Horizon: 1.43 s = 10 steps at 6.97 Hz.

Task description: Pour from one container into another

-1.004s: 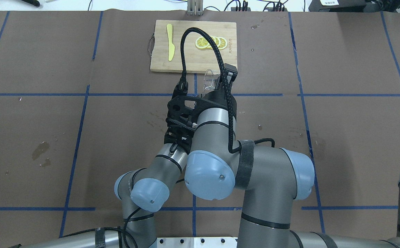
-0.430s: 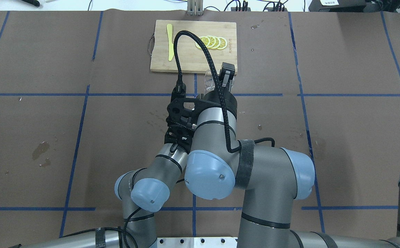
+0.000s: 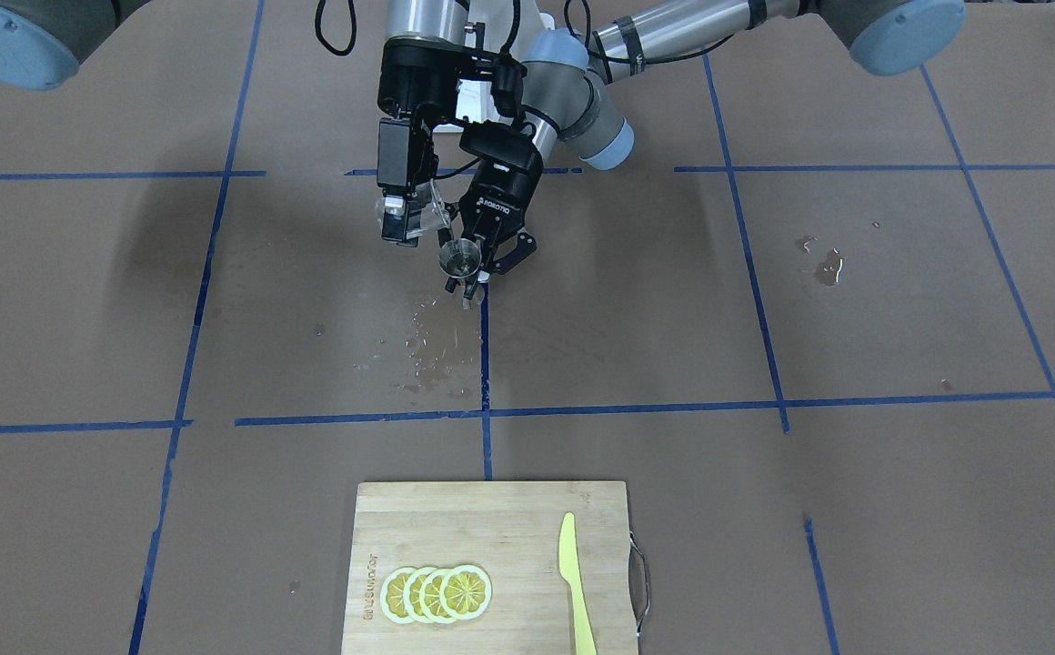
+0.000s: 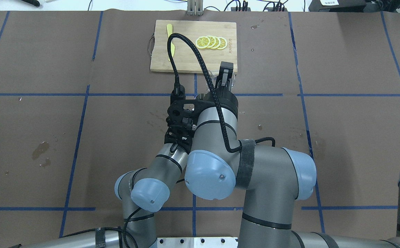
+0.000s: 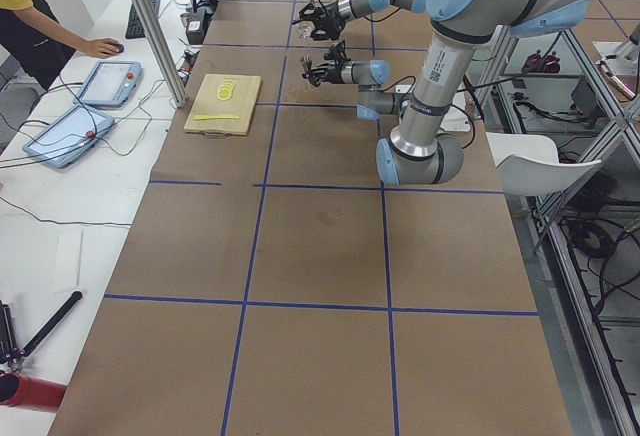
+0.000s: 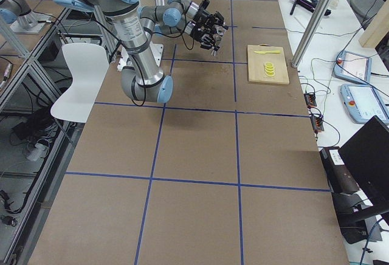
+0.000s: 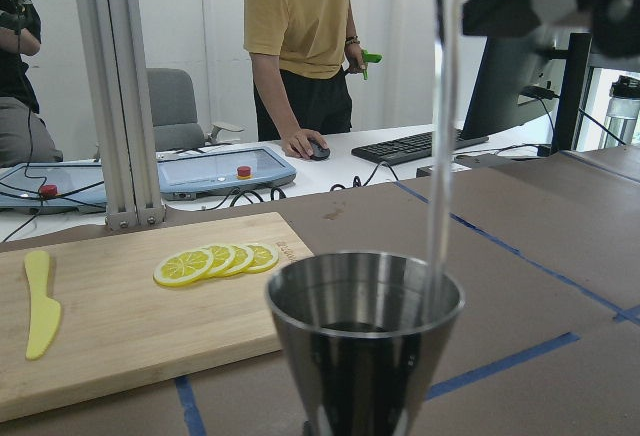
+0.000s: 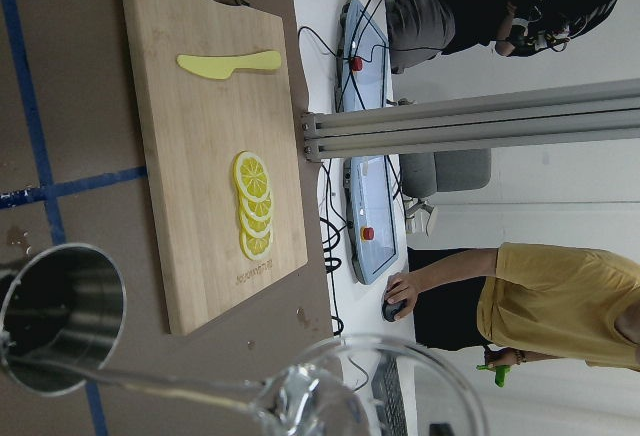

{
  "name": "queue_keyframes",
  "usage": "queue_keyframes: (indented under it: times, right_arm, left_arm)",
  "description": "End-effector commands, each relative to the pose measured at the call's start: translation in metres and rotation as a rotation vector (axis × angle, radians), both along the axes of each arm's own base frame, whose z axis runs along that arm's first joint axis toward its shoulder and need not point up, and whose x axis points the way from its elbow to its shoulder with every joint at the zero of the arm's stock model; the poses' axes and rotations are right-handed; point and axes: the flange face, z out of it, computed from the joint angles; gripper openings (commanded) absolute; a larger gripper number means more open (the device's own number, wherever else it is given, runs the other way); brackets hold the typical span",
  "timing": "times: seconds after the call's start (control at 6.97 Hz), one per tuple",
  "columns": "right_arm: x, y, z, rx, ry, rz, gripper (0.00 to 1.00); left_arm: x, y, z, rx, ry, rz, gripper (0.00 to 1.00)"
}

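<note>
In the upper centre, my right hand [image 3: 405,223] grips the glass cup [image 3: 435,216] tilted, draining it into the steel jigger [image 3: 459,257], which my left hand [image 3: 484,266] clamps upright underneath.

Bright, even overhead light, soft shadows on the table [image 3: 764,300], wrist views blurred up close.

Right claw [image 3: 405,220] and glass cup [image 3: 427,216] at a steeper tilt over the jigger [image 3: 460,258], cable loop [image 4: 177,34] farther left.
</note>
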Motion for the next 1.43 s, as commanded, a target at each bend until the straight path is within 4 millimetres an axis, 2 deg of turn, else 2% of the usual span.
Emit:
queue_keyframes:
  times: [0.0, 0.29, 0.43, 0.57, 0.72, 0.86, 1.0, 1.15, 1.29]
  right_arm:
    - [0.003, -0.001, -0.004, 0.008, -0.028, 0.014, 0.16]
    - [0.01, -0.006, 0.0, -0.006, -0.278, 0.104, 0.16]
    - [0.013, -0.008, 0.013, -0.028, -0.42, 0.161, 0.16]
    - [0.019, -0.007, 0.023, -0.064, -0.595, 0.223, 0.14]
    - [0.03, -0.005, 0.026, -0.122, -0.751, 0.27, 0.12]
    - [0.054, -0.004, 0.035, -0.23, -0.928, 0.312, 0.1]
    - [0.081, -0.004, 0.046, -0.309, -1.01, 0.331, 0.1]
    - [0.098, -0.004, 0.062, -0.358, -1.048, 0.36, 0.11]
    - [0.107, -0.004, 0.08, -0.383, -1.077, 0.403, 0.11]
  left_arm:
    - [-0.001, 0.0, -0.001, 0.001, 0.003, 0.0, 0.0]
    - [-0.002, 0.001, -0.003, 0.002, 0.008, 0.0, 0.0]
    - [-0.003, 0.001, -0.003, 0.003, 0.007, 0.0, 0.0]
    - [-0.009, -0.001, -0.007, 0.007, 0.019, -0.005, 0.0]
    - [-0.024, -0.006, -0.013, 0.013, 0.044, -0.015, 0.0]
    - [-0.043, -0.008, -0.002, 0.015, 0.049, -0.013, 0.0]
    - [-0.07, -0.008, 0.015, 0.015, 0.055, -0.025, 0.0]
    - [-0.093, -0.004, 0.035, 0.01, 0.049, -0.03, 0.0]
    - [-0.115, -0.001, 0.067, -0.002, 0.024, -0.042, 0.0]
